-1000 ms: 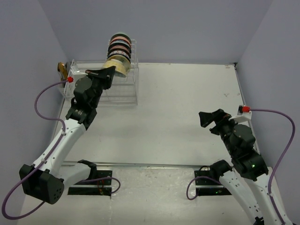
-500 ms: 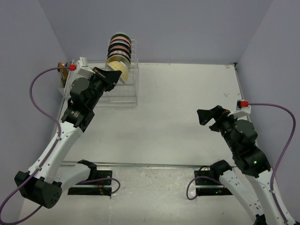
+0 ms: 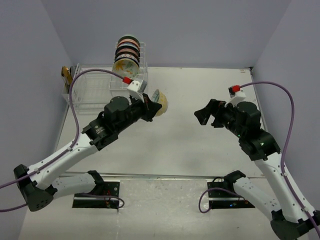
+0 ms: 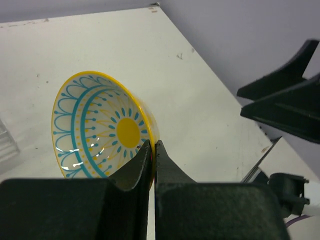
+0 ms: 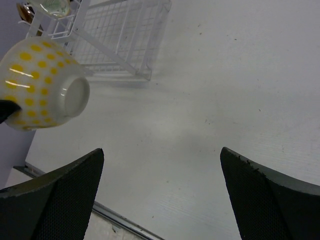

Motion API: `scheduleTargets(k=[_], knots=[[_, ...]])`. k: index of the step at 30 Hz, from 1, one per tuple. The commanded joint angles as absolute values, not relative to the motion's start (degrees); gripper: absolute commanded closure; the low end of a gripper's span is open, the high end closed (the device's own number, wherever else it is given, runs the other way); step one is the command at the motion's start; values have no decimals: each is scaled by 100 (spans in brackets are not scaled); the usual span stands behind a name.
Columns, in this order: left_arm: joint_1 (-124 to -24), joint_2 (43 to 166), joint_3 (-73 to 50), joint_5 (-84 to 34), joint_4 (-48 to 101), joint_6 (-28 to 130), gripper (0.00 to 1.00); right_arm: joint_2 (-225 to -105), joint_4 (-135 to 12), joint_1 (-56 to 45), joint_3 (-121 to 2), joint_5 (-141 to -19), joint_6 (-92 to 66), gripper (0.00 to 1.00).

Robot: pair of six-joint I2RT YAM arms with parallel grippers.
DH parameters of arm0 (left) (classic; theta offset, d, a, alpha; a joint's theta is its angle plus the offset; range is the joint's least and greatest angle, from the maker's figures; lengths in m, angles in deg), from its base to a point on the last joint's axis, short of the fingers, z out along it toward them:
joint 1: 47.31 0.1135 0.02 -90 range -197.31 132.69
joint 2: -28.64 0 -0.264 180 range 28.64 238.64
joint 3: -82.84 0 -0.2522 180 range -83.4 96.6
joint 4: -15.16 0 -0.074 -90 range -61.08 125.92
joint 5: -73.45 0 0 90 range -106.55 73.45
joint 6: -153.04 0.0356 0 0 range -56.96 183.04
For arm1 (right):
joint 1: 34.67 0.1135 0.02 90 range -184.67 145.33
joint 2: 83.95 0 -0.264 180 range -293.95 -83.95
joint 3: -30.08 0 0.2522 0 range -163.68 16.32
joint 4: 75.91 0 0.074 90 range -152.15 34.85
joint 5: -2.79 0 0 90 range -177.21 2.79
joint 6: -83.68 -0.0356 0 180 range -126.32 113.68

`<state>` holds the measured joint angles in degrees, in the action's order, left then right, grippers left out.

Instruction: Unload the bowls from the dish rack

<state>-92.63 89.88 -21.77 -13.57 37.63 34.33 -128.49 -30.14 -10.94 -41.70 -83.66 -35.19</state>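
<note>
Your left tool (image 4: 152, 145) pinches only the rim of the yellow bowl (image 4: 100, 125), in the air over the counter (image 3: 200, 150), out of the dish rack (image 3: 107, 92). Such a thin hold may slip if you swing fast. Your right tool (image 5: 161, 151) stands wide, holding nothing. The counter is white and plain, between grey walls (image 3: 200, 30).
</note>
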Motion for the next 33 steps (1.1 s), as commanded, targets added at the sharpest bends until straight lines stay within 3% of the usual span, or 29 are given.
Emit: scheduleTargets(k=[1, 4, 13, 22, 26, 32, 33], knots=[[-9941, 9165, -2100, -630, 3402, 4518, 100, -12939, -2885, -1076, -4572, -8140, -3269, 1], [-10986, 9631, -2073, 64, 3358, 5309, 100, -13281, -2534, -1076, -4949, -8229, -3225, 1], [-12007, 10651, -2653, 955, 1910, 6162, 100, -13879, -2076, -1085, -5109, -8105, -3146, 4], [-12668, 11512, -2179, 1421, 1925, 7420, 100, -14530, -1276, -1015, -4943, -7964, -2760, 30], [-12712, 11750, -1898, 1552, 2179, 7587, 100, -14758, -1065, -813, -4758, -8254, -2724, 56], [-12738, 11935, -1687, 1729, 2268, 7745, 100, -15136, -985, -620, -4661, -8685, -2812, 57], [-12738, 11926, -1695, 1738, 2268, 7754, 100, -15206, -1029, -611, -4618, -8686, -2838, 62]])
